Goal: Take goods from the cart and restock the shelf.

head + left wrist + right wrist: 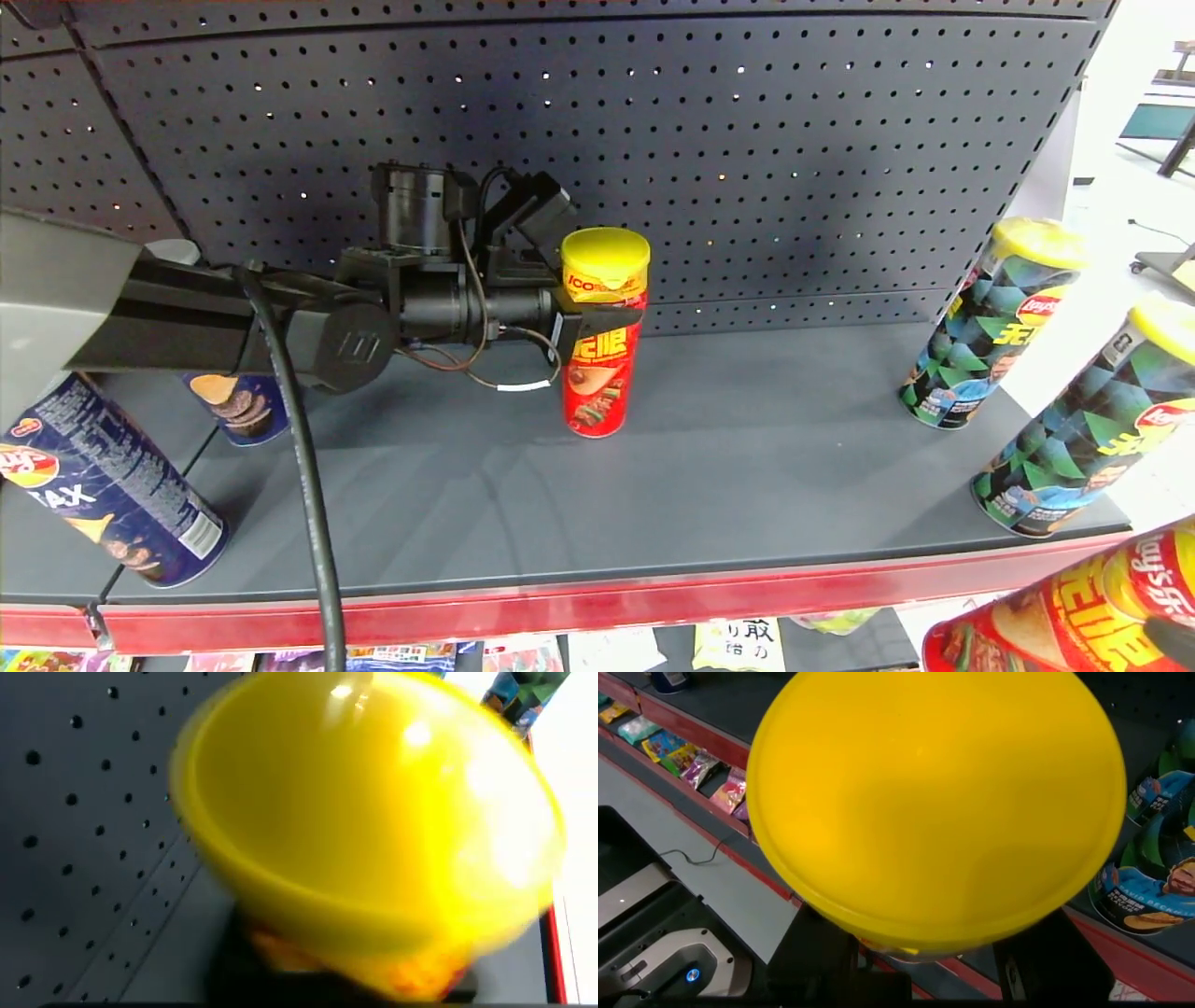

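Note:
A red chips can (597, 383) with a yellow lid stands upright on the dark grey shelf (747, 467), near the pegboard back. My left gripper (597, 317) comes in from the left and is shut on its upper half. In the left wrist view the yellow lid (374, 812) sits right under the camera. A second red chips can (1074, 607) hangs tilted below the shelf's front edge at the bottom right. Its yellow lid (934, 803) shows from above, with my right gripper (929, 971) shut on the can and dark fingers (1046, 961) at either side.
Two teal-patterned cans (994, 327) (1083, 420) stand at the shelf's right end. Two blue cans (112, 485) (238, 406) stand at the left. The pegboard (747, 168) closes the back. A red front rail (607, 607) edges the shelf. Snack packets (523, 653) lie below. Open shelf lies between the red can and the teal ones.

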{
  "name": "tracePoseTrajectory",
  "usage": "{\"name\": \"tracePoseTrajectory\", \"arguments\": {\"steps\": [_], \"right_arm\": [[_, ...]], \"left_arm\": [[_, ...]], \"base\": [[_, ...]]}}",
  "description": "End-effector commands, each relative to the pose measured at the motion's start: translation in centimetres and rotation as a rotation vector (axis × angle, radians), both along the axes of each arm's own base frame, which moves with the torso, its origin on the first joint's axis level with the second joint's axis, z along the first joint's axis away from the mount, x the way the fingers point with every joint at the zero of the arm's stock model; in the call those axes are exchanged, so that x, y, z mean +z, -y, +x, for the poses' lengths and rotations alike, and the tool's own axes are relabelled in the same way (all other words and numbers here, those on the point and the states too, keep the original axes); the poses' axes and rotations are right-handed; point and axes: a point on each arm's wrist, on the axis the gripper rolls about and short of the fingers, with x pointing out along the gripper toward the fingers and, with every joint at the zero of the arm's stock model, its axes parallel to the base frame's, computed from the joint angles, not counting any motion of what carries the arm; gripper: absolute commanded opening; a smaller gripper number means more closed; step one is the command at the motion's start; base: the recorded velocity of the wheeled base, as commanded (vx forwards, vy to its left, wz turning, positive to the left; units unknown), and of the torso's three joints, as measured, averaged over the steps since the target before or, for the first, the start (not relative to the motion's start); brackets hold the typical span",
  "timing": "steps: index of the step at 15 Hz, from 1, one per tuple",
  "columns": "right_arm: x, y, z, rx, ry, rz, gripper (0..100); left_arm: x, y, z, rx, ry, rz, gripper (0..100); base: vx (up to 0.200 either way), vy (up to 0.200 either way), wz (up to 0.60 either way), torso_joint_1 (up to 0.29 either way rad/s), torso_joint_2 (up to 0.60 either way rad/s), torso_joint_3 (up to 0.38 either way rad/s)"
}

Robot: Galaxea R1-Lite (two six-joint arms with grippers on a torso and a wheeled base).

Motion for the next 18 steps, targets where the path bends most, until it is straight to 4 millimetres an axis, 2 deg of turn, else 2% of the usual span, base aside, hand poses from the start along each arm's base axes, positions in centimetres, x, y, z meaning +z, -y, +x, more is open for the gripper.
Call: {"name": "tracePoseTrajectory", "arguments": {"steps": [1,2,3,8,10,13,16,18], "right_arm": [[0.0,0.0,0.0,0.002,0.001,0.000,0],[0.0,0.0,0.0,0.002,0.001,0.000,0],[0.2,0.0,0.0,0.002,0.005,0.002,0],[0.4,0.0,0.0,0.002,0.012,0.004,0],[0.4,0.0,0.0,0.003,0.011,0.004,0],[0.3,0.0,0.1,0.003,0.005,0.002,0],[0.4,-0.1,0.2,0.003,0.005,0.002,0],[0.4,-0.1,0.2,0.003,0.002,0.001,0]], "left_arm": [[0.5,-0.3,-0.9,-0.001,-0.002,0.000,0],[0.5,-0.3,-0.9,-0.001,-0.002,0.000,0],[0.8,-1.5,-3.1,0.009,-0.025,0.008,0],[1.8,-3.8,-8.4,0.100,-0.114,-0.021,0],[1.6,-4.0,-8.8,0.101,-0.107,-0.024,0],[1.0,-2.9,-9.8,0.099,-0.092,-0.027,0],[-0.5,-2.5,-10.8,0.079,-0.128,-0.023,0],[-0.4,-2.0,-11.5,0.061,-0.135,-0.026,0]], "base": [[0.000,0.000,0.00,0.000,0.00,0.000],[0.000,0.000,0.00,0.000,0.00,0.000],[0.000,0.000,0.00,0.000,0.00,0.000],[0.000,0.000,0.00,0.000,0.00,0.000],[0.000,0.000,0.00,0.000,0.00,0.000],[0.000,0.000,0.00,0.000,0.00,0.000],[0.000,0.000,0.00,0.000,0.00,0.000],[0.000,0.000,0.00,0.000,0.00,0.000]]}}
